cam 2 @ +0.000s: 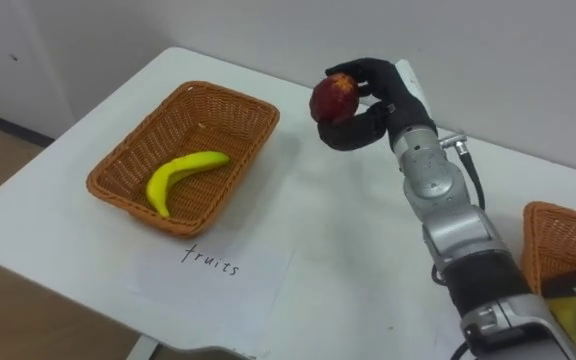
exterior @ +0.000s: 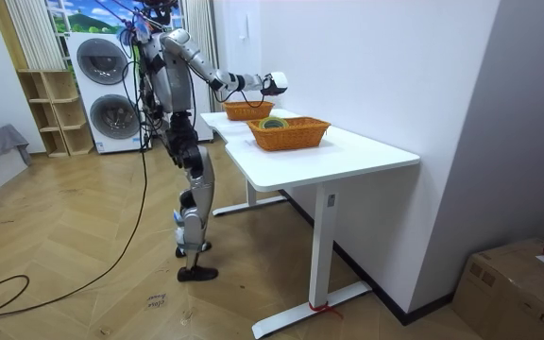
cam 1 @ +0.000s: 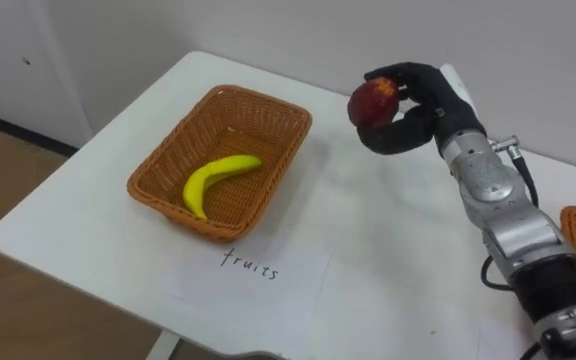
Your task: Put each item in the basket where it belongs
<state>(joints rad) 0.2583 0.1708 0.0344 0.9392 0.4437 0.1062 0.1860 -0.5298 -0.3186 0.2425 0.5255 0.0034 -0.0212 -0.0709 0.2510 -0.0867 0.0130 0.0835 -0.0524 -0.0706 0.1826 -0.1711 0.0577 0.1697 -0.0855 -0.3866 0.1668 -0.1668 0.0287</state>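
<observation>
Right hand (cam 1: 430,95): black, fingers and thumb curled round a fruit (cam 1: 373,101), raised above the table (cam 1: 368,230), to the right of the fruit basket (cam 1: 258,125) and apart from it.
Fruit: round, red with a yellowish patch, smooth-skinned; held in the air, touching neither table nor basket.
Fruit basket: woven wicker, orange-brown, rectangular with rounded corners and sloping walls; stands on the table.
Banana (cam 1: 216,175): yellow, curved, smooth; lies on the floor of the fruit basket.
Paper sheet (cam 1: 268,290): white, flat, handwritten; on the table just in front of the fruit basket.
Table: white, smooth top with rounded corners.
Second basket (cam 2: 553,235): same wicker weave; far right of the fruit basket, well apart.
</observation>
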